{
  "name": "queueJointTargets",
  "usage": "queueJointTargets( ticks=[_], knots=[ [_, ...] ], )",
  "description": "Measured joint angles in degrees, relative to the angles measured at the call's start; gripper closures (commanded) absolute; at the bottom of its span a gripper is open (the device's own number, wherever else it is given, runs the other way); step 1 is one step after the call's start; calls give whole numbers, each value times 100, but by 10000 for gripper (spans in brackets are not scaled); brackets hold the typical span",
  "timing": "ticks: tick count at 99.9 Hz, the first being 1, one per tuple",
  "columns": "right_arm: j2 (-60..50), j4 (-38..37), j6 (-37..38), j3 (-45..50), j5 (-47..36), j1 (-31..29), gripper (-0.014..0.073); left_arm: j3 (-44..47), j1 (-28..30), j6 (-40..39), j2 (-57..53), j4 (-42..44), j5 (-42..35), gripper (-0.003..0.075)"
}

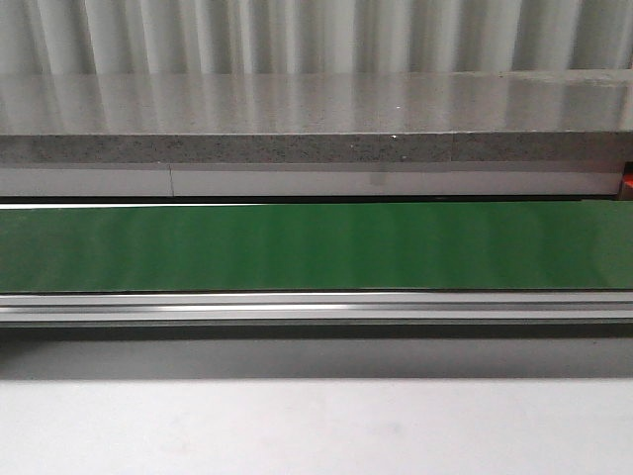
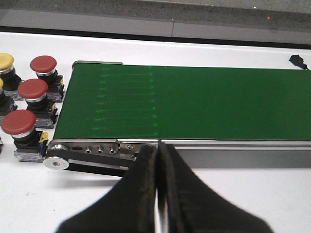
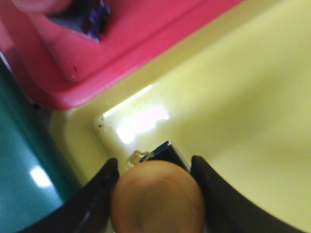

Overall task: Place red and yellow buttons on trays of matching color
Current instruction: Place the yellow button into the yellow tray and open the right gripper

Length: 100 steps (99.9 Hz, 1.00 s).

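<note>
The right gripper (image 3: 155, 194) is clamped on a yellow button (image 3: 156, 196), its two dark fingers (image 3: 95, 199) pressed against the cap's sides. It holds the button low over the yellow tray (image 3: 243, 107), near that tray's corner and inner wall. Just beside that corner lies the red tray (image 3: 97, 63), with a dark-bodied button (image 3: 80, 14) in it, blurred. The green belt (image 3: 19, 160) runs along the yellow tray's other side.

The left gripper (image 2: 158, 160) is closed with nothing between its fingers (image 2: 138, 194), hovering at the belt's near edge by the end roller (image 2: 57, 162). Off that end of the belt, on the white table (image 2: 243, 194), stand three red buttons (image 2: 32, 90) and two yellow ones (image 2: 6, 60).
</note>
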Motion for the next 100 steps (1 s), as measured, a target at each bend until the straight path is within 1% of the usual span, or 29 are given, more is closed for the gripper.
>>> queueJointTargets(
  ticks=[13, 18, 26, 31, 36, 43, 44, 48, 53, 79, 100],
  knots=[
    [270, 0, 0, 59, -83, 0, 549, 0, 0, 0, 0, 0, 0, 740],
    [324, 0, 0, 59, -83, 0, 524, 0, 0, 0, 0, 0, 0, 740],
    [354, 0, 0, 59, -83, 0, 428, 0, 0, 0, 0, 0, 0, 740],
    [354, 0, 0, 59, -83, 0, 344, 0, 0, 0, 0, 0, 0, 740],
    [354, 0, 0, 59, -83, 0, 236, 0, 0, 0, 0, 0, 0, 740],
    [354, 0, 0, 59, -83, 0, 111, 0, 0, 0, 0, 0, 0, 740],
    [354, 0, 0, 59, -83, 0, 111, 0, 0, 0, 0, 0, 0, 740],
    [354, 0, 13, 59, -90, 0, 46, 0, 0, 0, 0, 0, 0, 740],
    [354, 0, 13, 59, -90, 0, 9, 0, 0, 0, 0, 0, 0, 740],
    [278, 38, 13, 47, -109, 0, 1, 0, 0, 0, 0, 0, 0, 740],
    [-440, 138, 13, 39, -173, 58, 1, 0, 0, 0, 0, 0, 0, 740]
  ],
)
